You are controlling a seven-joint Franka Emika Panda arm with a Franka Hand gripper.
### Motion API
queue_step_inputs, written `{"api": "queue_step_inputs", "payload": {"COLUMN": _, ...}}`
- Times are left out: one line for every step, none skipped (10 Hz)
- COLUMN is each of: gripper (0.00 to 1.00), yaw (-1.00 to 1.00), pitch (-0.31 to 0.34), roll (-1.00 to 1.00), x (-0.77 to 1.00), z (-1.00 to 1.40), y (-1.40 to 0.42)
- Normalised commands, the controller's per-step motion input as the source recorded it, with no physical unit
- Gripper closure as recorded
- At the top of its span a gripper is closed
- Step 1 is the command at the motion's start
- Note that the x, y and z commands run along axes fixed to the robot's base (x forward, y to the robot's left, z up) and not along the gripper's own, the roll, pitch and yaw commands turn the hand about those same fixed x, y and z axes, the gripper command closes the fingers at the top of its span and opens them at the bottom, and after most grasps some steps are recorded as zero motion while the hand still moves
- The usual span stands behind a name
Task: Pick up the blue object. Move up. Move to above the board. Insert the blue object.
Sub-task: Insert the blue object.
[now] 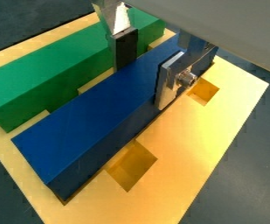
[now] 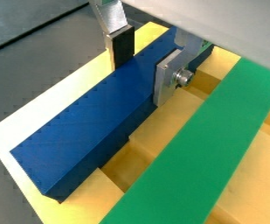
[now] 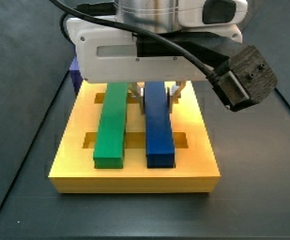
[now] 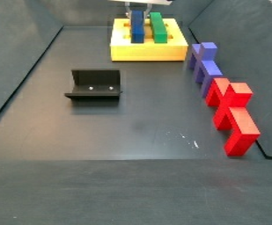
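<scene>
The blue object (image 1: 90, 122) is a long blue bar lying in a groove of the yellow board (image 1: 207, 149), beside a green bar (image 1: 44, 74). It also shows in the wrist view (image 2: 85, 131) and in both side views (image 3: 158, 127) (image 4: 138, 28). My gripper (image 1: 147, 77) straddles the bar's middle, one finger on each long side, both against it. In the wrist view (image 2: 144, 72) the dark pad and the silver plate press the bar's sides. The board stands at the far end of the floor (image 4: 144, 51).
The fixture (image 4: 94, 85) stands on the floor left of centre. A purple-blue stepped block (image 4: 202, 63) and red stepped blocks (image 4: 232, 110) line the right side. Orange-looking square holes (image 1: 131, 164) sit in the board beside the blue bar.
</scene>
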Motion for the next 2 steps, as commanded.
{"api": "queue_step_inputs", "payload": {"gripper": 1.0, "yaw": 0.0, "pitch": 0.0, "roll": 0.07, "x": -0.09, "z": -0.22, "y": 0.0}}
{"api": "queue_step_inputs", "payload": {"gripper": 1.0, "yaw": 0.0, "pitch": 0.0, "roll": 0.0, "x": 0.0, "z": 0.0, "y": 0.0}}
